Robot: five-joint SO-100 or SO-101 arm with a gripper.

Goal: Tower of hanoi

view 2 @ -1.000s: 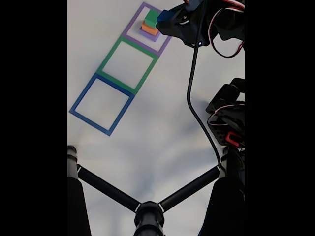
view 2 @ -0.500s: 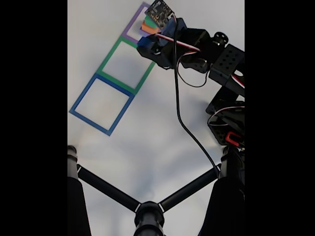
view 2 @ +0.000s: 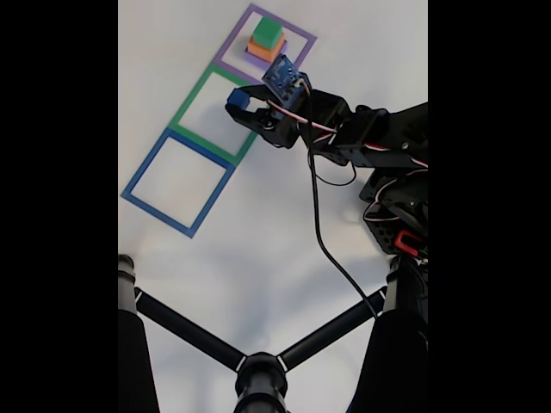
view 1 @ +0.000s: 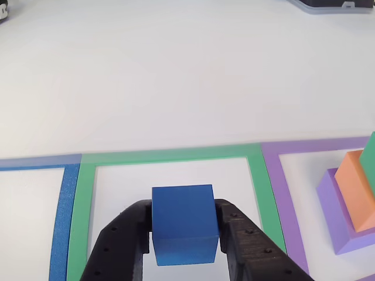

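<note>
in the other view, the black gripper fills the near edge, its two jaws clamped on the sides of the blue block, which sits over the white floor inside the green tape square. just right, inside the purple tape square, the purple block carries the orange block with the green block on top. in the fixed view, a tripod stands nearest, then the blue tape square; the gripper holds the blue block over the green square, the stack beyond.
</note>
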